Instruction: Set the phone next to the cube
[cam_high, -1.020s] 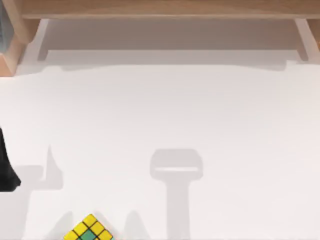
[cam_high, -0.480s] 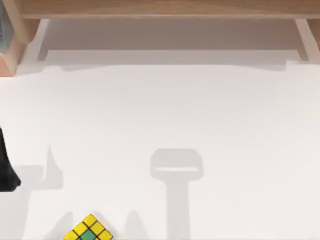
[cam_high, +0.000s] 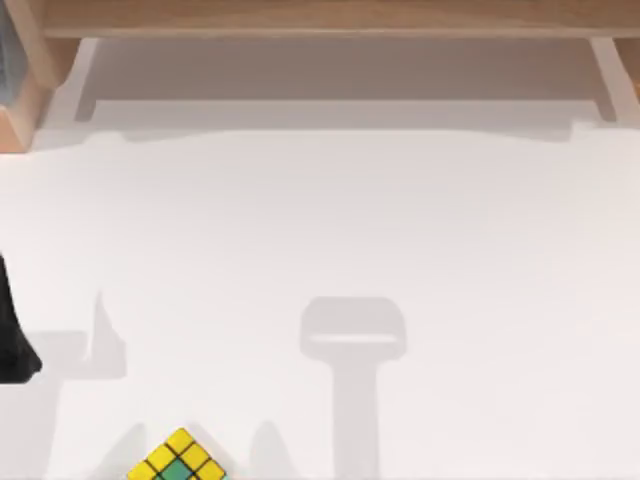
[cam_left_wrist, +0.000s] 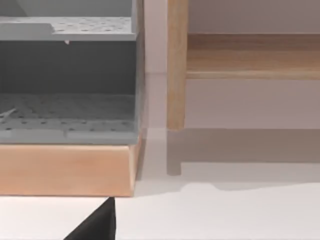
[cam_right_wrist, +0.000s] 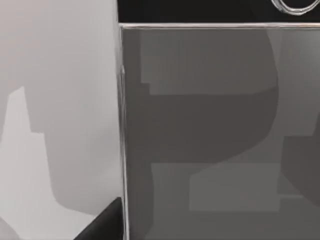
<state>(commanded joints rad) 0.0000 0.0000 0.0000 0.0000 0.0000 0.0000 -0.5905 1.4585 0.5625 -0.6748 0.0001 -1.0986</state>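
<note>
Far left edge of the white table (cam_high: 420, 230) — a dark piece of the left arm (cam_high: 12, 345) juts in; whether its pincer is spread or closed, cannot tell. Its wrist view faces a grey shelf unit (cam_left_wrist: 67, 85) on a wooden base beside a wooden post (cam_left_wrist: 176, 65). Cube (cam_high: 178, 460) sits at the near edge, left of centre, yellow and green stickers up. Right wrist view — the phone (cam_right_wrist: 215, 130), a grey glassy slab with a pale rim, lies flat on the table just beneath the camera.

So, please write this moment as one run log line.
cube: table's near edge, left side | phone: close under right wrist camera | left arm: left edge
</note>
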